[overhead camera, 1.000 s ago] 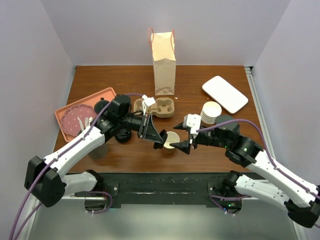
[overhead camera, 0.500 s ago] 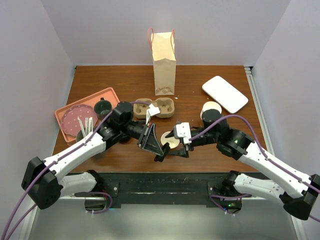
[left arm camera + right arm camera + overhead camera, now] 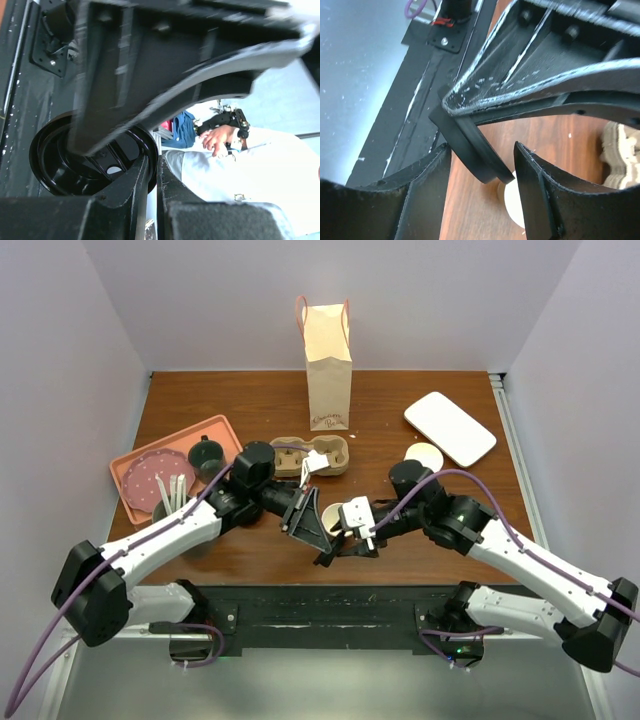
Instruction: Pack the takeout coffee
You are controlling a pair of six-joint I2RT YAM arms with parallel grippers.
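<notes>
- Left gripper (image 3: 152, 167): clenched on the rim of a black lid (image 3: 55, 160). The lid wall is pinched between the two fingers, and the lid is held on edge, tilted, off the bench (image 3: 250, 400).
- Right gripper (image 3: 481, 150): released, fingers apart. They straddle the far edge of the same lid, and a gap shows on one side. I cannot tell whether the other finger touches the lid.
- The two grippers meet tip to tip at the near centre of the bench, just in front of the arm bases.
- Paper cup (image 3: 512, 200): cream, with no lid on it. It stands on the bench directly below the held lid. In the overhead view the right gripper hides part of it.
- The lid is not seated on the cup; the two are apart.
- Paper bag (image 3: 328, 365): upright, handles up, at the far centre of the bench, well apart from the cup.
- Cardboard cup carrier (image 3: 325, 453): lies between the bag and the grippers.
- Stack of lidless cups (image 3: 424, 457): right of centre, just behind the right arm.
- White flat container (image 3: 450, 427): far right, near the stack.
- Pink tray (image 3: 215, 427): on the left, carrying a speckled plate (image 3: 155, 475).
- Small dark round thing (image 3: 206, 452): at the tray's near corner, too dark to identify.
</notes>
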